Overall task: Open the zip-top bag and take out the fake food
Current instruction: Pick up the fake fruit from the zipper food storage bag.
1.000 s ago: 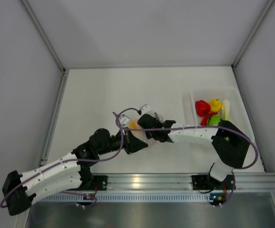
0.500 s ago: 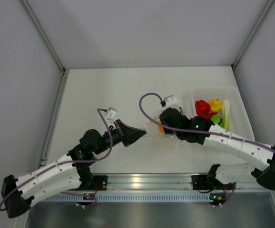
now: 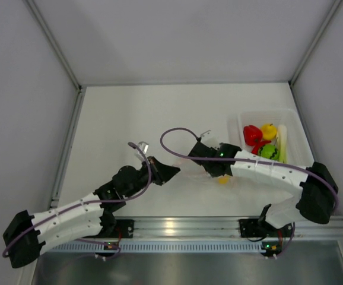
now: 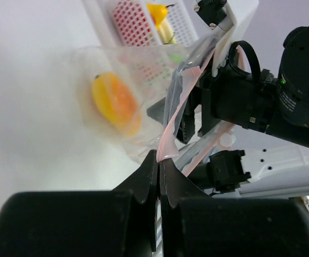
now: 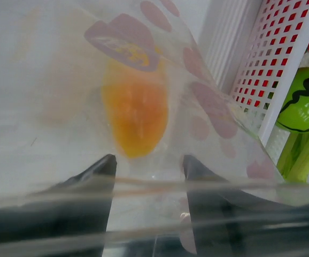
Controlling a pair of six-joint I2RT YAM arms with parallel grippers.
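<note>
The clear zip-top bag [image 3: 190, 173] hangs between my two grippers near the table's middle. My left gripper [image 4: 159, 159] is shut on the bag's pink zip strip [image 4: 171, 115]; from above it [image 3: 167, 173] sits just left of the bag. An orange piece of fake food [image 4: 117, 104] lies inside the bag [image 4: 98, 64]. My right gripper [image 5: 148, 161] is open, its fingers [image 5: 97, 167] blurred behind plastic, and the orange piece [image 5: 136, 112] sits just past their tips. From above the right gripper [image 3: 214, 170] is at the bag's right side, by the orange piece [image 3: 223, 179].
A white perforated tray [image 3: 241, 120] at the right holds a red pepper [image 3: 251, 135], a yellow piece [image 3: 269, 130], a green ball [image 3: 269, 151] and a pale stalk [image 3: 282, 138]. The right wrist view shows the tray wall [image 5: 272, 53] and the green ball [image 5: 304, 104] close by on the right.
The two grippers, close together a second ago, have drawn apart. The right gripper moved right toward the tray with the bag's end and orange piece. The left stays clamped on the strip.
</note>
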